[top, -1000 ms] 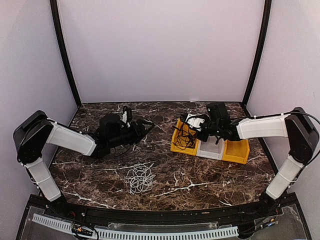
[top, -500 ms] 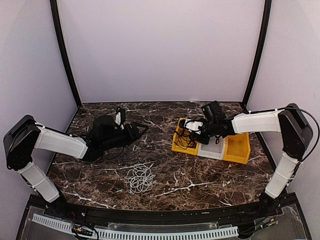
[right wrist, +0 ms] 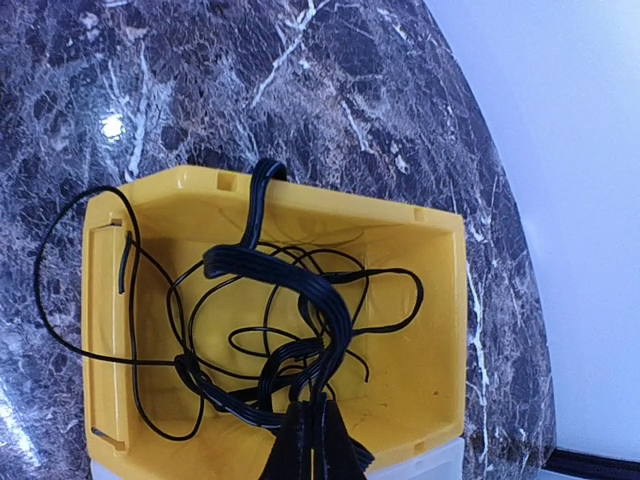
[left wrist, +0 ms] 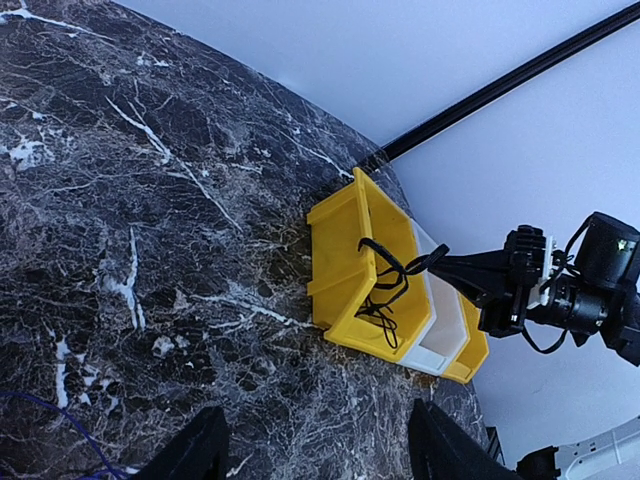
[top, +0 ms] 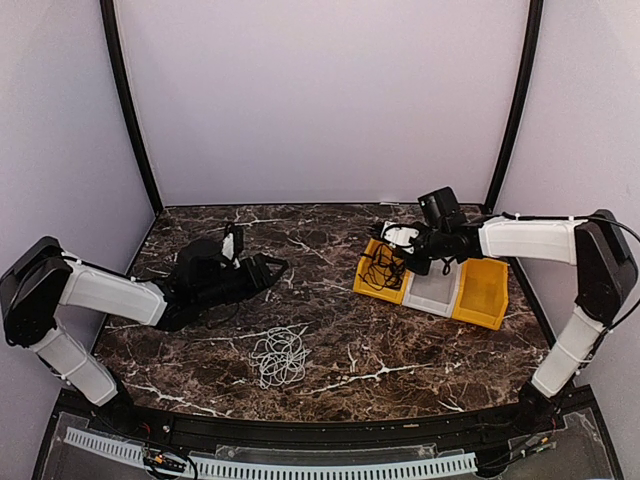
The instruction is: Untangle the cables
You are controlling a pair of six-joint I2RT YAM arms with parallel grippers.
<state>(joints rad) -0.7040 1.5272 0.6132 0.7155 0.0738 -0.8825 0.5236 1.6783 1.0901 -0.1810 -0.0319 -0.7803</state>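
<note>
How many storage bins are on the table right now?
3, in a row at the right: a yellow bin holding a black cable, a white bin in the middle, a second yellow bin at the far end.

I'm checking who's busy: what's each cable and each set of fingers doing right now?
Black cable: bunched in the yellow bin, loops over its rim, pinched.
White cable: loose coil on the table, untouched.
Right fingers: shut on black cable.
Left fingers: open, empty.
</note>
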